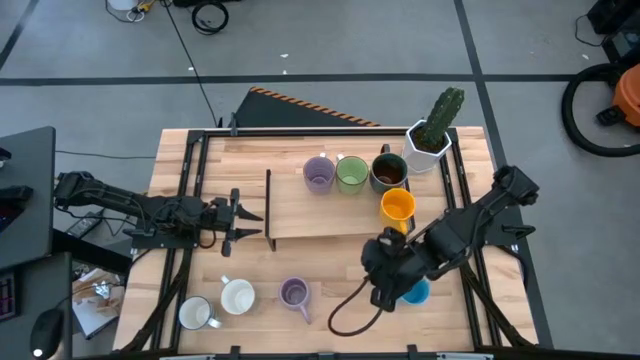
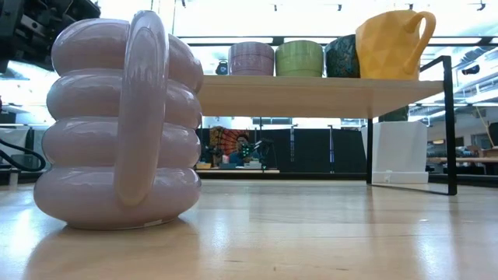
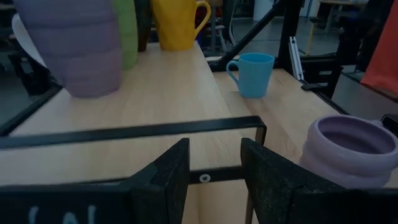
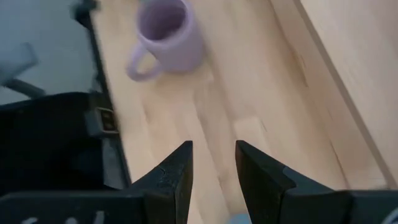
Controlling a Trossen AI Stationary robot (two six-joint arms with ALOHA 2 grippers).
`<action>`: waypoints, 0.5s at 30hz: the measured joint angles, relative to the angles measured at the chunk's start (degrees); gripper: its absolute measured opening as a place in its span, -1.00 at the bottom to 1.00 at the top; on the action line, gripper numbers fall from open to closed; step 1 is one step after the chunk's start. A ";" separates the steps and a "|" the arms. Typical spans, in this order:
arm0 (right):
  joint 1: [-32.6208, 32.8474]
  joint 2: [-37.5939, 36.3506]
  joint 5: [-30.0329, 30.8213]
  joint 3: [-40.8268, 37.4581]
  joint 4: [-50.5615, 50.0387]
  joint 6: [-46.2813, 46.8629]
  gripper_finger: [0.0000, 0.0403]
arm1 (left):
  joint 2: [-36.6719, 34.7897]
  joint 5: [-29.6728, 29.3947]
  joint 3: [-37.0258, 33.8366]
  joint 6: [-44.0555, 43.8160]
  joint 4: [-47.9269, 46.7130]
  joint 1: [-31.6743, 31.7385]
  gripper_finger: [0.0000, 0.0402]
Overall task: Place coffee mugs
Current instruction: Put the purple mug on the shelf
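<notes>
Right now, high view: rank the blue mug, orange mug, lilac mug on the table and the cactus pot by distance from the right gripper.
1. Blue mug, just beside the right gripper, partly under the arm.
2. Orange mug, on the shelf's right end.
3. Lilac mug on the table, toward the table's front middle; close to the orange mug's distance.
4. Cactus pot, far right corner.

This is a robotics lab or workshop. A wooden table (image 1: 300, 280) framed with black metal rails stands on a grey concrete floor (image 1: 330, 40) crossed by cables (image 1: 190, 60). A vacuum cleaner (image 1: 610, 100) sits by the far right edge, and a desk with a keyboard (image 1: 8, 295) and mouse (image 1: 42, 328) by the left. Beyond the table, the low view shows ceiling strip lights (image 2: 311, 8) and workbenches (image 2: 233, 167).
</notes>
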 joint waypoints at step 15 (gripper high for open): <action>4.35 1.09 -6.85 0.07 -16.80 22.37 -0.37 | 0.00 -0.70 0.00 9.79 3.79 0.53 -0.26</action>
